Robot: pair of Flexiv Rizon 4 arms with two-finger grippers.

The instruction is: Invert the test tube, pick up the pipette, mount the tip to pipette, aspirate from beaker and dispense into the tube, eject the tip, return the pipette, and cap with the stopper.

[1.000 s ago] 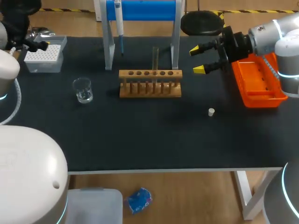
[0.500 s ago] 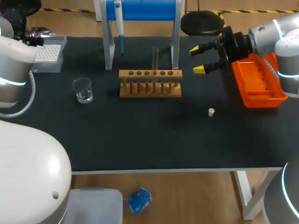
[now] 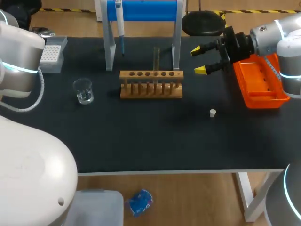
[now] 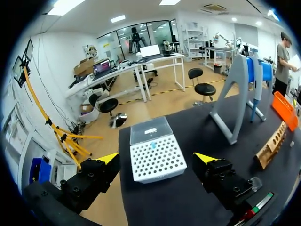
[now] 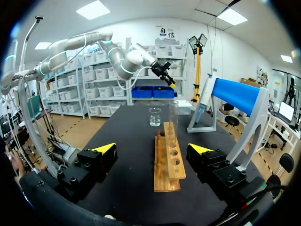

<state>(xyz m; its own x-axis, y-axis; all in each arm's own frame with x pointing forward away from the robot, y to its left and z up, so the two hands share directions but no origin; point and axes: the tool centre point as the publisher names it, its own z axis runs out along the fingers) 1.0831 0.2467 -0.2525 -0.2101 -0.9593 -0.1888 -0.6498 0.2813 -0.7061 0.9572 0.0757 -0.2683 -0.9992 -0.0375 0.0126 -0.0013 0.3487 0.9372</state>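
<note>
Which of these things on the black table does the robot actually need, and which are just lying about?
Needed: clear glass test tube, white pipette, white box of tips, small glass beaker, small white stopper, wooden rack, blue-topped stand.
Seemingly spare: orange plastic tray.

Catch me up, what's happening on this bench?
Nothing is held yet. Both grippers are open: the left gripper faces the tip box, and the right gripper hangs off the right end of the wooden rack. The test tube stands upright in the rack, the pipette hangs on its stand, and the stopper lies loose on the table.
</note>
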